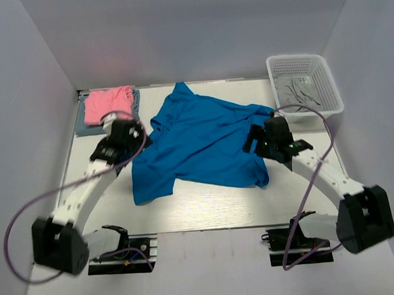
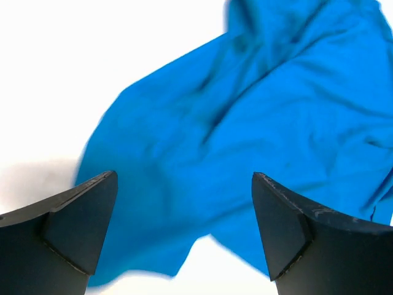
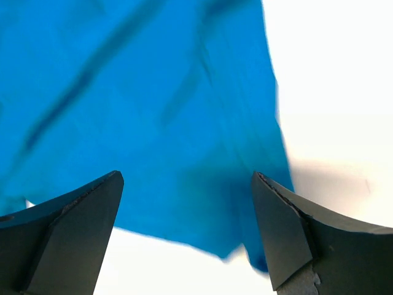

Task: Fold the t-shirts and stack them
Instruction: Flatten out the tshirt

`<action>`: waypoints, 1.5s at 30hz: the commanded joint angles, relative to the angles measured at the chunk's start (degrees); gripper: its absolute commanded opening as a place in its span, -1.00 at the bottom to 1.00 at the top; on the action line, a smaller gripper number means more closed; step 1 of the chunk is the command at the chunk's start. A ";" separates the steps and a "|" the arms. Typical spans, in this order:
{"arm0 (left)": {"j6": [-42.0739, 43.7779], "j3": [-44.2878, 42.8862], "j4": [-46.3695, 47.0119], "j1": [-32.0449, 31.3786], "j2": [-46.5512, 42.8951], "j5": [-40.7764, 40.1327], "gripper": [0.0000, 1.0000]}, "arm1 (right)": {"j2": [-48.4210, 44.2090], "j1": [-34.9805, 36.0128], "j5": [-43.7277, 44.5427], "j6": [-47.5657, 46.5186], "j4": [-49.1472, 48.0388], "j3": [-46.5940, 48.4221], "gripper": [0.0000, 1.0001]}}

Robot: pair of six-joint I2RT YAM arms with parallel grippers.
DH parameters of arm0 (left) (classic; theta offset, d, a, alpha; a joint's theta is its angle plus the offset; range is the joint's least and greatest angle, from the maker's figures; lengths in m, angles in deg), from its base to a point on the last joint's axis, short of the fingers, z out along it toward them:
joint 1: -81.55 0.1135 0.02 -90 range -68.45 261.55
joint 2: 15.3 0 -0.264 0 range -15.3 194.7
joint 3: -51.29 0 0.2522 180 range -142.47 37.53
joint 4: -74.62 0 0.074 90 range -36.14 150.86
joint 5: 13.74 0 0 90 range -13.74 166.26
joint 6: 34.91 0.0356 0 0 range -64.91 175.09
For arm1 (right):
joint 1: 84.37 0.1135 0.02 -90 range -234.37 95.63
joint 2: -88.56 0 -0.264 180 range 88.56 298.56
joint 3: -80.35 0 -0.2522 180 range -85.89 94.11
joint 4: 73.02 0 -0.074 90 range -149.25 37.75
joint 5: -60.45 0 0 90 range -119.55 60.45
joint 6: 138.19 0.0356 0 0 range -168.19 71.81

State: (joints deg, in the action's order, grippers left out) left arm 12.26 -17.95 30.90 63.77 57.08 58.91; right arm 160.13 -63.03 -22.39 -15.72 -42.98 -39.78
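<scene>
The large bright blue t-shirt [image 1: 203, 140] lies crumpled and spread across the middle of the table. A folded pink t-shirt [image 1: 106, 103] rests on a folded dull grey-blue one [image 1: 82, 124] at the back left. My left gripper [image 1: 137, 134] is open and empty above the blue shirt's left edge; the blue cloth [image 2: 245, 123] fills its wrist view between the fingers [image 2: 80, 221]. My right gripper [image 1: 255, 138] is open and empty above the shirt's right side, with the shirt's hem [image 3: 184, 153] below the fingers [image 3: 282, 227].
A white plastic basket [image 1: 305, 84] with grey cloth inside stands at the back right. White walls close in the table on the left, back and right. Purple cables loop from both arms.
</scene>
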 commanded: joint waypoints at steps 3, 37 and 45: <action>-12.35 15.29 -12.90 0.11 -12.95 -1.12 0.99 | -8.53 -0.07 1.01 4.18 4.37 -4.53 0.81; -12.54 26.22 -2.39 -1.03 -7.08 2.06 -1.00 | -2.40 -0.16 7.44 2.16 13.87 -7.43 0.81; -12.54 28.06 -2.39 -1.03 -11.90 1.52 -1.00 | -4.86 -0.16 -0.91 1.64 14.23 -13.32 0.76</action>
State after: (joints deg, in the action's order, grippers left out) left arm -0.85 9.31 28.06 62.93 47.59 61.86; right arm 157.25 -63.27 -20.03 -13.93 -29.96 -52.07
